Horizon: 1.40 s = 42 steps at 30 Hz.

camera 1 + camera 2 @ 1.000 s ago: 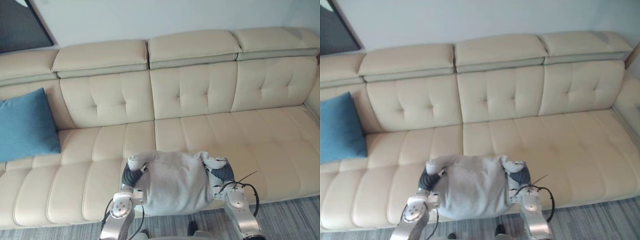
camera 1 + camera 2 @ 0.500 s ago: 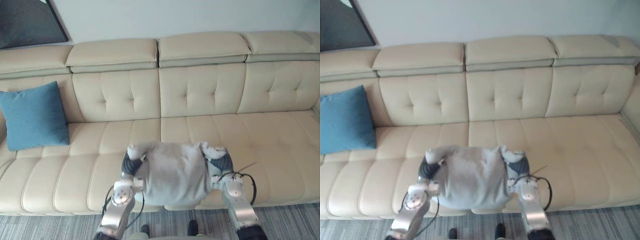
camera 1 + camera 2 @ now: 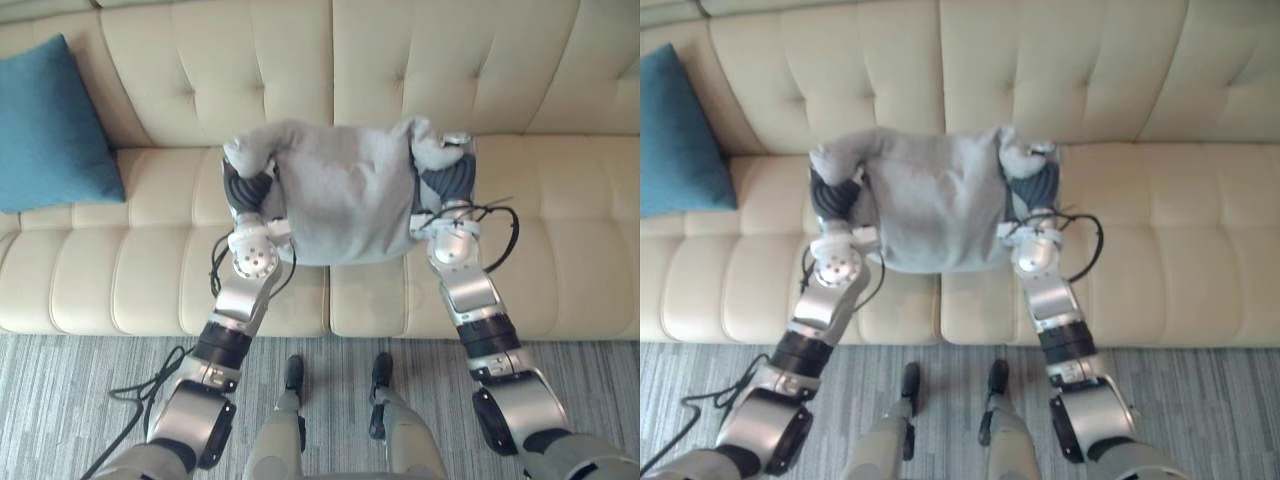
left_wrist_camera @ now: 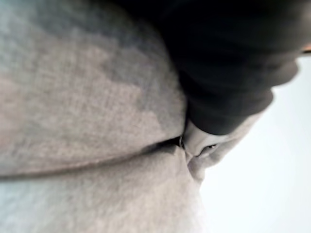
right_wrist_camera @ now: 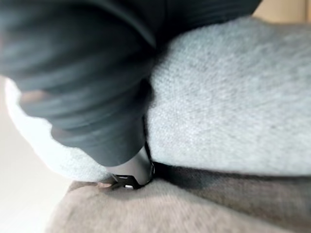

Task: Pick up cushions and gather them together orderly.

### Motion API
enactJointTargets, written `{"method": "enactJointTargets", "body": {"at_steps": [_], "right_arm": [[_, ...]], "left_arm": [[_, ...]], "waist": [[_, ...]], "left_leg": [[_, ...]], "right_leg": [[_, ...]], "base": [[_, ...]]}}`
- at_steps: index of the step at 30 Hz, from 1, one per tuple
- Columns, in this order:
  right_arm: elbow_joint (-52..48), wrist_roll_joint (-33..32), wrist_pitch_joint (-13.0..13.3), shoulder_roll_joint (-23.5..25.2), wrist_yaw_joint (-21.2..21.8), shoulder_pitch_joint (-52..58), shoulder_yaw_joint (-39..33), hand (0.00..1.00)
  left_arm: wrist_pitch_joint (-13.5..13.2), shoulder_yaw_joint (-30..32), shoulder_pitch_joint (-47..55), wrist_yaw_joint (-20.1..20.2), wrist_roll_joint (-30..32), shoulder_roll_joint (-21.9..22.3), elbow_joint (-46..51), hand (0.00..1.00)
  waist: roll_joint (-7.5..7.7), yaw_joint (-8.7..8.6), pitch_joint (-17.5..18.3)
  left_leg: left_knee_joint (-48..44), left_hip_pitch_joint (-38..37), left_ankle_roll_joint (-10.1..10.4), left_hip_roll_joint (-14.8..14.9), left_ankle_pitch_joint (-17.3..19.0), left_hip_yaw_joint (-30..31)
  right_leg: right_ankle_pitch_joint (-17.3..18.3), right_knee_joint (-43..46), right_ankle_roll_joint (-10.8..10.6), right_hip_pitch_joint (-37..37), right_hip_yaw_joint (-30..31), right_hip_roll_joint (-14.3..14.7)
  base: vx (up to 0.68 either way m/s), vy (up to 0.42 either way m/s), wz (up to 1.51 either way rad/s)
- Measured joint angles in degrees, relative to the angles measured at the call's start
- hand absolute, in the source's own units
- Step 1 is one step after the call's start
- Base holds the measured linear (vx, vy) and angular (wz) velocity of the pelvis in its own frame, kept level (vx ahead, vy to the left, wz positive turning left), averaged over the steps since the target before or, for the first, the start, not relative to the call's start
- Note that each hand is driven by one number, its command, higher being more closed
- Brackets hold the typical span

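Grey cushion [image 3: 345, 195] between left hand [image 3: 245, 188] and right hand [image 3: 448, 180], above sofa [image 3: 570, 240]; both hands grip it. Blue cushion [image 3: 50, 125] far left.

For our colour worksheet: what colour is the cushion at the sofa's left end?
Blue cushion; best in left eye view.

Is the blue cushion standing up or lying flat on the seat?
Standing, tilted back: the blue cushion leans against the backrest, with its lower edge resting on the seat.

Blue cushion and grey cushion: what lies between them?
The left hand by the grey cushion, then bare sofa to the blue cushion; left eye view.
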State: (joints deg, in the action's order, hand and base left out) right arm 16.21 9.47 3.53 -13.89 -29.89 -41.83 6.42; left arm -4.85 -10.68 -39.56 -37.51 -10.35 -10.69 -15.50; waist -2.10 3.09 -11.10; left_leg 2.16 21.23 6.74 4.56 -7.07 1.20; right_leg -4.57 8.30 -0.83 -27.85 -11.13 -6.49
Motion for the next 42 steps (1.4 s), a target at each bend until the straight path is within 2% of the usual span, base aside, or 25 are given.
{"method": "enactJointTargets", "body": {"at_steps": [5,6,10,14,18,22,27,31,33,36,37,39,42], "right_arm": [[7.68,1.87,-0.08,-1.20,-2.72,-11.34,1.57,1.00],[9.73,1.89,-0.19,-2.09,-2.72,-13.87,2.28,0.00],[13.86,1.81,-0.25,-4.04,-2.90,-20.81,2.27,0.00],[15.33,-0.21,-0.31,-5.86,-2.59,-26.74,0.43,0.00],[17.30,-8.70,-1.03,-8.08,-0.85,-29.50,-3.83,0.00],[16.98,-16.76,-1.01,-12.97,0.53,-29.55,-7.95,0.00],[16.02,-24.09,-0.77,-19.05,2.80,-23.86,-15.00,0.00],[13.74,-27.76,-0.78,-20.10,4.78,-10.87,-19.57,0.00],[10.16,-28.31,-0.68,-19.82,5.60,-3.65,-20.62,0.00],[3.64,-28.03,-0.39,-15.39,9.27,13.02,-22.02,0.00],[3.08,-27.80,-0.39,-14.57,9.80,14.84,-21.98,0.00],[0.12,-26.71,-0.18,-6.30,13.33,26.91,-21.72,0.00],[0.50,-25.02,-0.16,1.53,15.80,36.71,-20.61,0.00]], "left_arm": [[-0.01,0.31,-10.69,-1.06,0.10,-3.96,-7.69,1.00],[0.00,0.59,-12.67,-1.09,0.09,-4.42,-9.19,0.00],[-0.07,2.58,-18.41,-1.18,-0.11,-5.60,-14.28,0.00],[-1.01,2.98,-24.70,0.23,-1.16,-7.66,-18.40,0.00],[-0.98,3.77,-27.85,4.08,-3.91,-10.68,-21.42,0.00],[-0.98,6.63,-27.92,6.72,-6.10,-13.66,-21.47,0.00],[-0.99,13.36,-24.69,9.58,-10.12,-17.90,-21.55,0.00],[-1.01,17.33,-13.76,11.61,-11.78,-18.08,-20.32,0.00],[-1.02,18.53,-6.67,12.08,-12.21,-17.37,-16.64,0.00],[-1.07,18.54,10.36,14.01,-11.60,-10.44,-10.15,0.00],[-1.08,18.44,12.28,14.25,-11.32,-9.25,-9.57,0.00],[-0.94,15.47,24.87,16.17,-9.31,-1.66,-7.27,0.00],[-0.31,12.47,34.00,18.80,-6.78,3.74,-7.80,0.00]], "waist": [[-0.05,-0.21,-2.07],[-0.04,-0.18,-2.48],[-0.16,-0.36,-4.88],[-0.10,-0.45,-5.66],[-0.09,-0.44,-5.68],[-0.08,-0.43,-5.68],[0.04,-0.41,-5.73],[0.20,-0.60,-5.65],[0.32,-0.83,-5.58],[0.63,-1.03,-5.41],[0.65,-1.03,-5.40],[1.52,-0.86,-4.69],[2.75,-0.86,-2.58]], "left_leg": [[1.98,4.05,0.13,-0.04,-2.25,-0.33],[2.20,5.16,0.25,-0.01,-2.67,-0.32],[3.09,7.41,0.47,0.12,-3.60,0.10],[3.62,9.10,1.05,0.23,-4.30,0.70],[3.62,9.31,1.05,0.12,-4.31,0.71],[3.62,9.43,1.06,0.26,-4.31,0.67],[3.63,7.62,1.05,0.33,-4.29,0.54],[3.65,3.68,0.86,0.40,-4.03,-0.54],[3.64,2.55,0.09,0.59,-3.35,-0.88],[3.64,-0.59,-0.31,0.36,-2.84,-0.97],[3.64,-1.10,-0.25,0.34,-2.69,-1.02],[3.57,-4.46,-0.32,0.10,-1.36,-1.82],[2.90,-5.60,-0.42,0.07,-0.32,-2.48]], "right_leg": [[-0.42,1.38,0.45,-5.84,0.31,-0.23],[-0.67,1.38,0.60,-7.07,0.30,-0.20],[-0.85,1.40,0.75,-9.48,0.06,-0.03],[-0.84,1.47,0.77,-11.07,-0.64,-0.10],[-0.74,1.47,0.69,-11.11,-0.77,-0.31],[-0.46,1.77,0.56,-11.12,-0.96,-0.48],[1.50,4.53,0.53,-10.17,-1.18,-0.88],[3.54,6.23,0.50,-6.65,-1.28,-1.01],[4.40,7.18,0.50,-5.97,-1.32,-0.94],[5.80,8.45,0.29,-3.42,-1.29,-1.30],[5.94,8.54,0.28,-2.90,-1.29,-1.34],[7.36,8.85,0.08,-0.02,-1.05,-1.41],[8.13,8.99,-0.52,1.08,-0.67,-1.39]], "base": [[-0.04,-0.017,-0.02],[0.00,0.000,0.00],[-0.01,-0.026,0.04],[0.00,-0.026,0.08],[0.03,-0.008,0.04],[0.02,-0.017,0.04],[0.02,-0.040,0.06],[0.04,-0.052,0.05],[0.03,-0.051,0.04],[0.05,-0.031,0.03],[0.07,-0.013,-0.05],[0.08,-0.006,-0.11],[0.06,-0.004,-0.10]]}}
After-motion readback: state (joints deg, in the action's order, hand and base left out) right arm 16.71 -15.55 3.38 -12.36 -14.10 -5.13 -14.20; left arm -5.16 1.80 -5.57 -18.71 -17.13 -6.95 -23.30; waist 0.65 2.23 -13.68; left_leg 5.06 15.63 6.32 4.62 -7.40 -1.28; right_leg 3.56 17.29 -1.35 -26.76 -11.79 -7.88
